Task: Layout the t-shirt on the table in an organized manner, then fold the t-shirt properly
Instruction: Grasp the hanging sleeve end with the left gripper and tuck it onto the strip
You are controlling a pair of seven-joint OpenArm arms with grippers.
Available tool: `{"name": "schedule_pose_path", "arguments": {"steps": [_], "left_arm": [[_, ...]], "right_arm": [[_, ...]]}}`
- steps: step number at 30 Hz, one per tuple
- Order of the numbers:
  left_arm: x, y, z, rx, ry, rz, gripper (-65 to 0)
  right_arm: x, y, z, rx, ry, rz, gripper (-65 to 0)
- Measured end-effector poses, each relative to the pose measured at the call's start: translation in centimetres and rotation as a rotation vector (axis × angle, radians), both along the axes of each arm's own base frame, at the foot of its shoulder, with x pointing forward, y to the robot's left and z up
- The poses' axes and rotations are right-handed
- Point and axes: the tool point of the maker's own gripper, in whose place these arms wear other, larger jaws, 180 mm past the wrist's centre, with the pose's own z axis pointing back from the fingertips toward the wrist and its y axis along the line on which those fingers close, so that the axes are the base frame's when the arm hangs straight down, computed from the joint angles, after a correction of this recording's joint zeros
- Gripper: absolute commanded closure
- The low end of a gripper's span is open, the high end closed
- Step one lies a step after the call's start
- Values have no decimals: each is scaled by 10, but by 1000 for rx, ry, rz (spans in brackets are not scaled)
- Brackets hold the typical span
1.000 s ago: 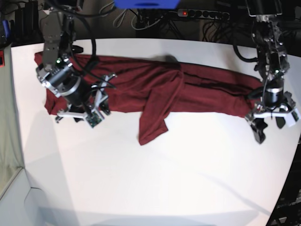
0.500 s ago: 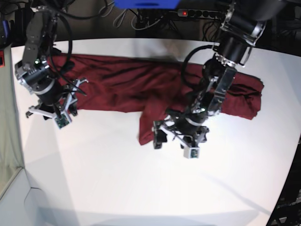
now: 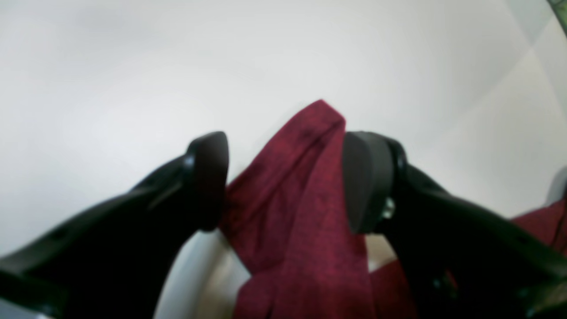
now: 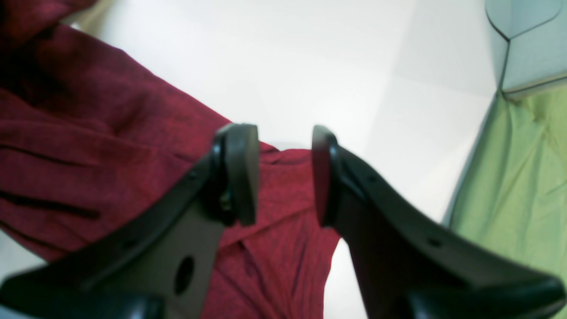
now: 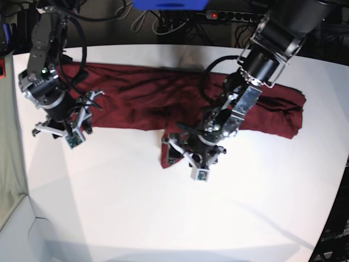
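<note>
The t-shirt (image 5: 163,98) lies stretched in a long wrinkled band across the far half of the table (image 5: 180,218), with one flap hanging toward the near edge around the middle. My left gripper (image 3: 285,181) sits low over that flap; its jaws are apart, and the tip of the flap shows between them, lying flat on the table below without touching the pads. My right gripper (image 4: 283,175) hangs over the shirt's end on my own right side, jaws apart with a narrow gap between them. The maroon corner lies beneath them, right at the cloth's edge, white tabletop beyond.
</note>
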Motion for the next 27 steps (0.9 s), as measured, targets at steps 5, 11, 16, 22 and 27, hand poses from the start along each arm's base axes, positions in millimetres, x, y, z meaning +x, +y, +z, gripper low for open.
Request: {"name": "schedule_pose_path", "arguments": {"steps": [5,11,16,22,27], "left_arm": [[-4,-11,-8,75,-14,-37,-389],[-6,-43,3,78,-58,-91,-388],[-6,-42,2,83,-59,-91,-386],[-10,-34,-20,111,-22,-77,-386],[-8,-34,-20,115,-19,-76,-355]], "right_arm": [[0,0,0,1,1,0,-211],[0,1,-1,2,3,1,-211],[0,1,-1,3,3,2,-211],[0,1,-2,2,4,2,-211],[0,1,-1,5,2,2,-211]]}}
